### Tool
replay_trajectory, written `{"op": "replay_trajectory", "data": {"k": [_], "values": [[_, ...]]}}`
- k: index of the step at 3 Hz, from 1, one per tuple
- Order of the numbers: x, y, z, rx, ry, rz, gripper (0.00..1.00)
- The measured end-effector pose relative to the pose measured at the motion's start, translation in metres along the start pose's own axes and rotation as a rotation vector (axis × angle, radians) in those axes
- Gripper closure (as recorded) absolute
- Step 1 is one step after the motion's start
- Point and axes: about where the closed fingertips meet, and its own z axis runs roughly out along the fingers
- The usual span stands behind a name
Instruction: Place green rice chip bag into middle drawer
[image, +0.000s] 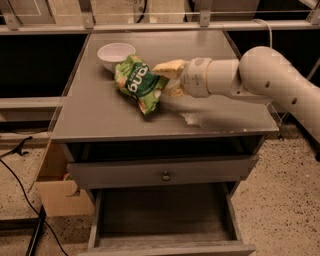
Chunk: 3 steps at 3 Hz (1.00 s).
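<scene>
The green rice chip bag (136, 83) rests tilted on the cabinet top (100, 117), close to a white bowl (115, 52). My gripper (167, 80) reaches in from the right at the end of a white arm. Its cream fingers (170, 68) are closing on the bag's right edge. The middle drawer (165, 212) is pulled open at the bottom of the view, below the gripper, and its grey floor is bare. A drawer front with a small round knob (165, 176) sits above it.
A cardboard box (59, 192) stands on the floor left of the cabinet, with black cables (20, 185) beside it. A rail and shelving run behind the cabinet. Speckled floor lies on both sides.
</scene>
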Motion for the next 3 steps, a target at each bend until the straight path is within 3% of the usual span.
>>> {"op": "replay_trajectory", "data": {"k": [1,2,3], "values": [[0.000,0.000,0.000,0.000,0.000,0.000,1.00],[0.000,0.000,0.000,0.000,0.000,-0.001,1.00],[-0.002,-0.020,-0.004,0.016,-0.005,-0.038,1.00]]}}
